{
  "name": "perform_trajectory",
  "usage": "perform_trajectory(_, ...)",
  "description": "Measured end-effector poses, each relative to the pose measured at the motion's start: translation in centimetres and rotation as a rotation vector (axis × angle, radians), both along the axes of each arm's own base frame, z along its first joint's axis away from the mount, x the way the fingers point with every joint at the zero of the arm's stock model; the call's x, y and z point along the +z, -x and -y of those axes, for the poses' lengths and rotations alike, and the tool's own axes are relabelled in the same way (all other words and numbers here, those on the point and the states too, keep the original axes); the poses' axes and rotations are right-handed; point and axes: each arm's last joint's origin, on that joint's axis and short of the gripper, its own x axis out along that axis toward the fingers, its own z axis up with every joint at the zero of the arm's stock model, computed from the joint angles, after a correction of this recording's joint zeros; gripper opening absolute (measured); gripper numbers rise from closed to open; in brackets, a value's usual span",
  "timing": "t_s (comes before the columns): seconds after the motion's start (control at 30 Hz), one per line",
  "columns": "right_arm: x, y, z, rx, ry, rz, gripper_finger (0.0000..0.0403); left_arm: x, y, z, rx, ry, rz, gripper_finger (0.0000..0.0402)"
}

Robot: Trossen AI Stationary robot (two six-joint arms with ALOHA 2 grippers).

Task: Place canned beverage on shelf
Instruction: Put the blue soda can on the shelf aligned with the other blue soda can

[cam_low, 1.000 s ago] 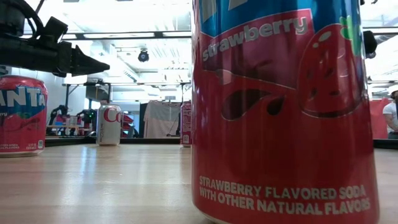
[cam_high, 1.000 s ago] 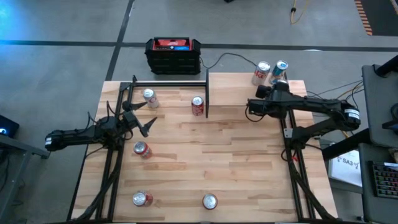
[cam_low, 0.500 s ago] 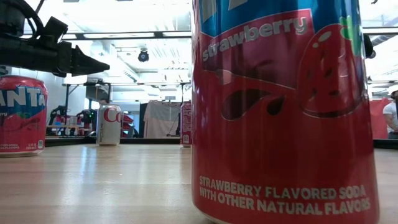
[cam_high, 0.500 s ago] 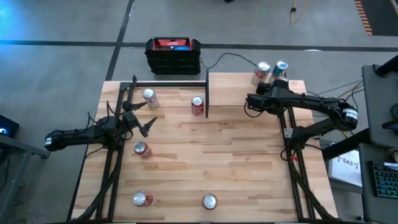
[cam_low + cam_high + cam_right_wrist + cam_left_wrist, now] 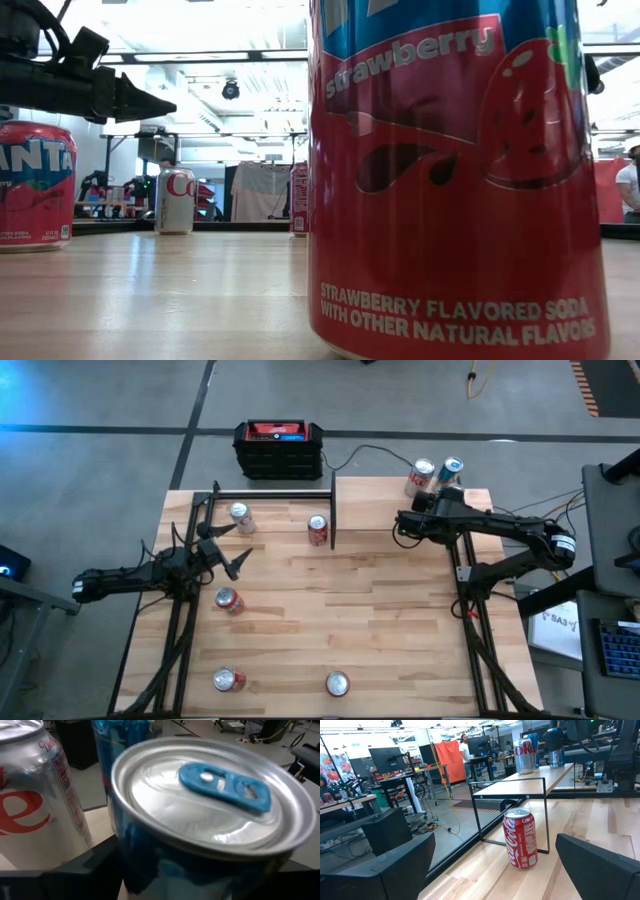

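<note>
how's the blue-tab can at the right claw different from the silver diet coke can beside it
The blue-tab can has a blue body and a blue pull tab; the Diet Coke can is silver with red lettering. The blue-tab can sits between the right claw's fingers, while the Diet Coke can stands beside it with no claw around it. Both stand upright on the shelf at the table's far right corner.

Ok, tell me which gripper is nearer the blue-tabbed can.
Right. The right gripper sits right at the blue-tabbed can on the far-right shelf; the left gripper waits across the table.
</note>
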Motion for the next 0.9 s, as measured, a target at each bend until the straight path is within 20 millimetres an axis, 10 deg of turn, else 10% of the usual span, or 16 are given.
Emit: perform_trajectory(0.9, 0.27, -0.03, -0.31, 0.004, -0.166, 0.055, 0.0336, -0.01, 0.00, 0.00, 0.000, 0.000, 0.000, 0.0399)
